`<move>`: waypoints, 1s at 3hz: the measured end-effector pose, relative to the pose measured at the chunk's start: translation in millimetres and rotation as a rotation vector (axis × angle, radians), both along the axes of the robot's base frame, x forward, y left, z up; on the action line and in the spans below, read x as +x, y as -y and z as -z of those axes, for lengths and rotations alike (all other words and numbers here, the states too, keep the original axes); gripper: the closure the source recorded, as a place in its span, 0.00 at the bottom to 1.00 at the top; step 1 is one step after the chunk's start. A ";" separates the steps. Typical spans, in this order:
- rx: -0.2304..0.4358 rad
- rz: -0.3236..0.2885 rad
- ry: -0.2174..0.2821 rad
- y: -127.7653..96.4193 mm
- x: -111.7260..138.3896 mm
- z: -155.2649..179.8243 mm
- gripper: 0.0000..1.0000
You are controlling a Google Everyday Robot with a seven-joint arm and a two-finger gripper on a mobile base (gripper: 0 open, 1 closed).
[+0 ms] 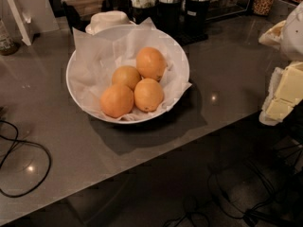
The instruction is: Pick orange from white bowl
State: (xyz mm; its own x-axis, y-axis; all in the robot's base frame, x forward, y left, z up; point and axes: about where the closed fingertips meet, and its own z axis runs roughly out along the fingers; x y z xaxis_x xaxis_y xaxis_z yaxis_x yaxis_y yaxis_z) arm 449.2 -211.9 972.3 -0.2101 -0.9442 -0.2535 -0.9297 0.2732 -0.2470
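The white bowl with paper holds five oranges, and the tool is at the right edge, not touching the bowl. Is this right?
Not five: the camera view shows four round yellow-orange oranges in the wide glossy white bowl lined with crinkled paper. The cream-coloured tool is at the right edge, not touching the bowl.

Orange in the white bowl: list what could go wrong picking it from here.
The round yellow-orange orange at the back sits against neighbouring oranges, so a grasp may knock them. The crinkled white paper lining the glossy white bowl could get pinched. The cream gripper is at the right edge and might clip the rim.
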 end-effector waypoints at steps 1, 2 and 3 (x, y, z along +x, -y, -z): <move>0.089 -0.145 -0.016 -35.7 18.6 4.1 0.00; 0.149 -0.339 -0.003 -82.7 27.7 -4.7 0.00; 0.177 -0.489 0.020 -123.8 34.2 -15.1 0.00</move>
State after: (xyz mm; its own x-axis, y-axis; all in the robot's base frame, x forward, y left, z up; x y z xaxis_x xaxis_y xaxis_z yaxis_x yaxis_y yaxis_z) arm 483.4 -88.1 987.4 0.2518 -0.8731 -0.4176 -0.9546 -0.1531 -0.2555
